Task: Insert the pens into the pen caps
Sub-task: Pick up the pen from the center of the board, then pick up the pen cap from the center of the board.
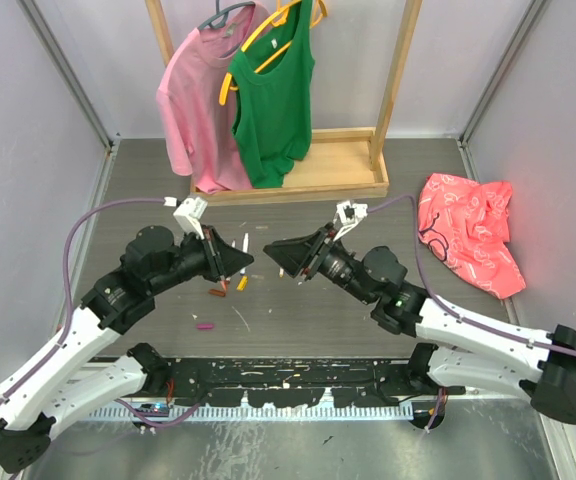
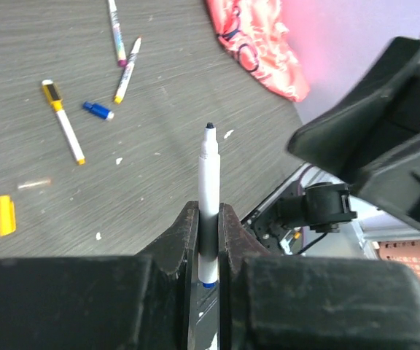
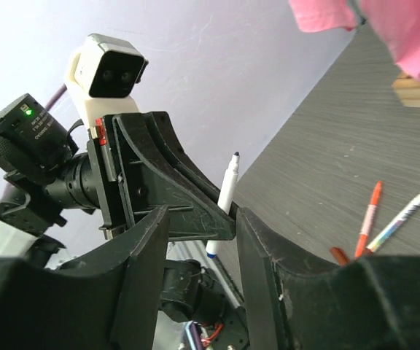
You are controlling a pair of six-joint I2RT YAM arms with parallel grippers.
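A: Where's the right gripper (image 1: 273, 247)?
B: Facing the left gripper (image 2: 208, 219), near it, jaws parted, holding nothing.
A: And the left gripper?
B: Clamped tight on 1 uncapped pen (image 2: 208, 168), tip pointing out past its fingertips.
A: Caps?
B: 1 blue cap (image 2: 97, 110), 1 yellow cap (image 2: 6, 215), on the table (image 2: 195, 73) below the left gripper.

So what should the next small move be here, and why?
Probably send the right hand, open and empty, down to the blue cap on the table. The left hand grips an uncapped pen with a dark blue tip, so a matching cap is what's missing.
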